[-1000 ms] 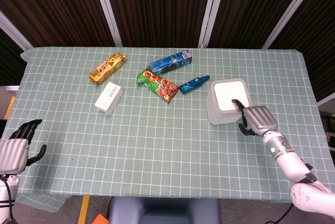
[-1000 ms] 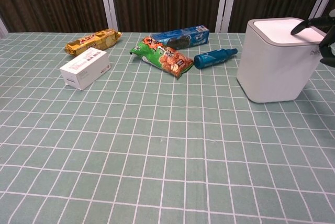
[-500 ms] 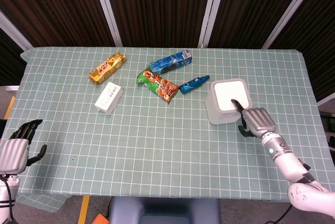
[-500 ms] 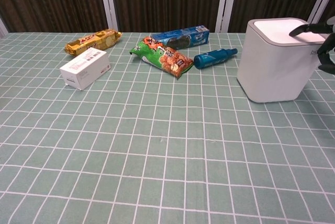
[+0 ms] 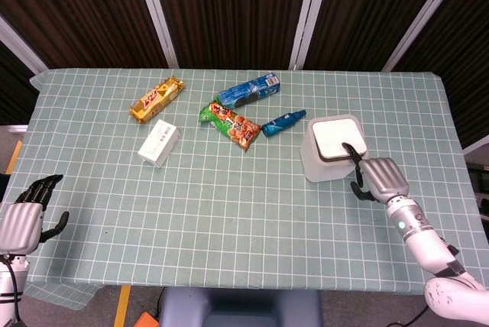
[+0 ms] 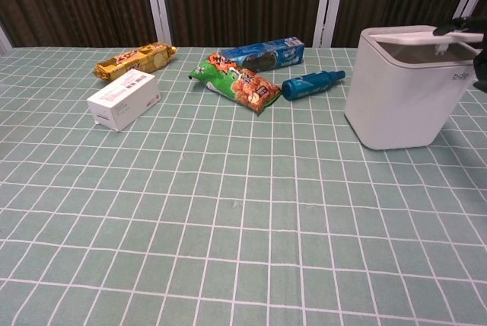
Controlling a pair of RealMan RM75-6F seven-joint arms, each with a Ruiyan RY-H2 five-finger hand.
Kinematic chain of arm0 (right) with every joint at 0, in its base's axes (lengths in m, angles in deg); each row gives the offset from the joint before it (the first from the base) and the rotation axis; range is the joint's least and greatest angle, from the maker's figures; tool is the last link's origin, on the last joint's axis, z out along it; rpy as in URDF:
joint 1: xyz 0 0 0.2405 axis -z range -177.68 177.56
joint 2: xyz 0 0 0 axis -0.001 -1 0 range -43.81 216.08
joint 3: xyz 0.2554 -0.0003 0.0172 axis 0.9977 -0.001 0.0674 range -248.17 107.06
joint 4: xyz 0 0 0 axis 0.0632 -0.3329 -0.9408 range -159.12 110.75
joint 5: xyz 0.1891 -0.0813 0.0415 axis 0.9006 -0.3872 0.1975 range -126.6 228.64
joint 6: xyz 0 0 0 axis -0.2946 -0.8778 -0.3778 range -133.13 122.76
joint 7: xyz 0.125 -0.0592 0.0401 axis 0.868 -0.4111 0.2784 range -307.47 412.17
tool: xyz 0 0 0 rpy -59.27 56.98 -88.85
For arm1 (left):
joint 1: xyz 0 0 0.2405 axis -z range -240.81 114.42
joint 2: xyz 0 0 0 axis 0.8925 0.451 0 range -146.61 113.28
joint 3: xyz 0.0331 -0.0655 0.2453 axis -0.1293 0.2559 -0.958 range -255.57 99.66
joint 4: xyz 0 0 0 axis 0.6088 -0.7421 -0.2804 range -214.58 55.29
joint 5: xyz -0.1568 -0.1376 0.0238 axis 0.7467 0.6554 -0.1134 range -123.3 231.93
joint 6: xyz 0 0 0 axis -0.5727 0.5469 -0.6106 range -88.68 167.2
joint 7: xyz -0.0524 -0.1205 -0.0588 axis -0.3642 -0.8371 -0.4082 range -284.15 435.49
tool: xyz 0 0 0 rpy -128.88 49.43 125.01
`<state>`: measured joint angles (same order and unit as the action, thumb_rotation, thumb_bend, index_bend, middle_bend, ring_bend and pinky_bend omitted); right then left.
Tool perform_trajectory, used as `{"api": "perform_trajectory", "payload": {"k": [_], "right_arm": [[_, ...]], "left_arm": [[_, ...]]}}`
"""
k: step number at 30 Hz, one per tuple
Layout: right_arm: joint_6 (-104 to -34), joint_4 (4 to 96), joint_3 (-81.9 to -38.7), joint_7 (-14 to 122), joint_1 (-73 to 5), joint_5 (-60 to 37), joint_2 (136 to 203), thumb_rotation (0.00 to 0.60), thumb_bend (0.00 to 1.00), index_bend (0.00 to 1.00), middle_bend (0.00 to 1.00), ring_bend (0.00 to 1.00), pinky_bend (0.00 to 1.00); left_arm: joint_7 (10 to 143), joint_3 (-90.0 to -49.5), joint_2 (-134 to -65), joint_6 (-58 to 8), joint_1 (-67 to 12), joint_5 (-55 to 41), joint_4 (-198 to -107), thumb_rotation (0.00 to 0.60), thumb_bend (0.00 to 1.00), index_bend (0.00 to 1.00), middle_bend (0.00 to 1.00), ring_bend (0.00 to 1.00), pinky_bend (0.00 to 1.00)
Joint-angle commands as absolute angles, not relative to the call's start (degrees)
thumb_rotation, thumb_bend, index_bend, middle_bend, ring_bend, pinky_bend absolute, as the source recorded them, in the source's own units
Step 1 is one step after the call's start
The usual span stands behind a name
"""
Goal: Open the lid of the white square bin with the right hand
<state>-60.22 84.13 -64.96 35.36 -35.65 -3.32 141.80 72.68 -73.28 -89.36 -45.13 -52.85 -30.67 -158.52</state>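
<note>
The white square bin (image 5: pixel 310 163) stands on the right side of the table. Its lid (image 5: pixel 335 137) is tilted up, and a dark gap shows under its raised edge (image 6: pixel 403 36) above the bin's body (image 6: pixel 399 105). My right hand (image 5: pixel 380 178) is just in front and to the right of the bin, with one dark finger (image 5: pixel 352 152) reaching onto the lid's near edge. The chest view shows only its fingertips (image 6: pixel 459 27) at the frame's right border. My left hand (image 5: pixel 23 218) hangs off the table's front left corner, fingers apart and holding nothing.
Behind and left of the bin lie a blue bottle (image 5: pixel 283 122), a green-and-orange snack bag (image 5: pixel 231 124), a blue biscuit box (image 5: pixel 247 89), a gold wrapped bar (image 5: pixel 157 98) and a small white box (image 5: pixel 159 143). The table's right edge is well away from the bin.
The lid has popped up from flat on the bin, so a dark gap now shows beneath it. My right hand has shifted slightly back from the bin; the left hand has not moved.
</note>
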Motion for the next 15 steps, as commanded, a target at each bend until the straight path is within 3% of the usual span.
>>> {"api": "perform_trajectory", "payload": {"k": [1, 6, 10, 12, 14, 15], "right_arm": [[-64.5, 85.6, -64.4, 38.5, -32.7, -7.6, 140.3, 0.6, 0.55, 0.0, 0.73, 0.88, 0.83], [-70.9, 86.2, -63.2, 43.9, -28.7, -12.5, 139.2, 0.6, 0.55, 0.0, 0.73, 0.88, 0.83], [-78.3, 85.9, -62.1, 48.4, -24.7, -15.7, 140.2, 0.6, 0.54, 0.0, 0.68, 0.78, 0.76], [-81.3, 86.0, -62.4, 50.5, -22.3, -17.2, 140.5, 0.6, 0.49, 0.0, 0.48, 0.57, 0.66], [-83.9, 85.6, -63.1, 51.2, -20.3, -18.8, 140.6, 0.6, 0.4, 0.0, 0.22, 0.25, 0.54], [-86.1, 85.2, -63.5, 51.7, -18.7, -20.1, 141.1, 0.6, 0.37, 0.0, 0.15, 0.16, 0.49]], "left_arm": [[72.8, -73.3, -89.4, -45.3, -52.9, -30.8, -158.4, 0.6, 0.38, 0.12, 0.13, 0.16, 0.32], [73.0, -73.3, -89.5, -45.2, -52.8, -30.9, -158.4, 0.6, 0.38, 0.12, 0.13, 0.16, 0.32], [73.1, -73.4, -89.5, -45.0, -52.8, -30.9, -158.5, 0.6, 0.38, 0.12, 0.13, 0.16, 0.32], [73.2, -73.4, -89.5, -45.0, -52.8, -30.9, -158.6, 0.6, 0.38, 0.12, 0.13, 0.16, 0.32], [73.3, -73.3, -89.5, -45.1, -52.8, -30.9, -158.7, 0.6, 0.38, 0.12, 0.13, 0.16, 0.32], [73.2, -73.3, -89.4, -45.2, -52.9, -30.9, -158.7, 0.6, 0.38, 0.12, 0.13, 0.16, 0.32]]}}
